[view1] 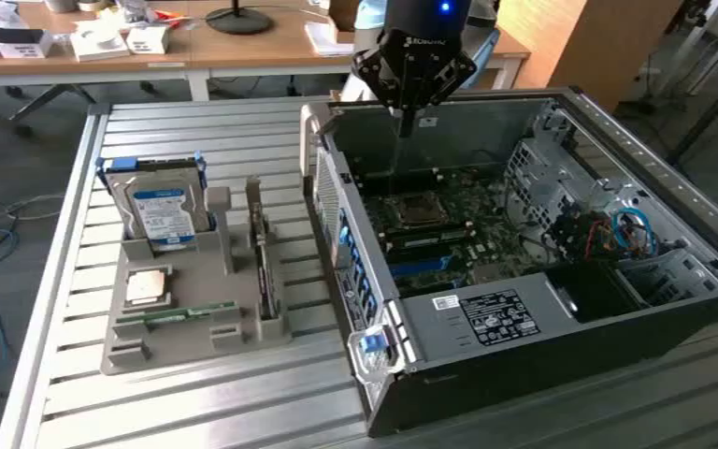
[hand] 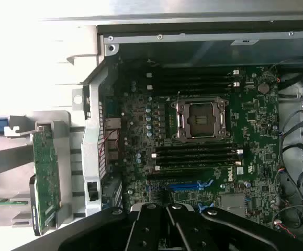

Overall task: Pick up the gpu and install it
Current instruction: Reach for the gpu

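**Tool (view1: pixel 406 129) closed over the case (view1: pixel 484 360), gpu (view1: pixel 261 262) untouched in its holder (view1: pixel 184 341)**

Hovers above the open case with jaws shut on nothing. Finds the gpu standing on edge in the grey holder on the desk (view1: pixel 147 122), at the exterior view's left of the case, near the hard drive (view1: pixel 165 215). Judges it light, stiff and fragile: thin board, bare components. Calls for a centred pinch on the upper edge, clear of chips and contacts; off-centre, likely to tilt.
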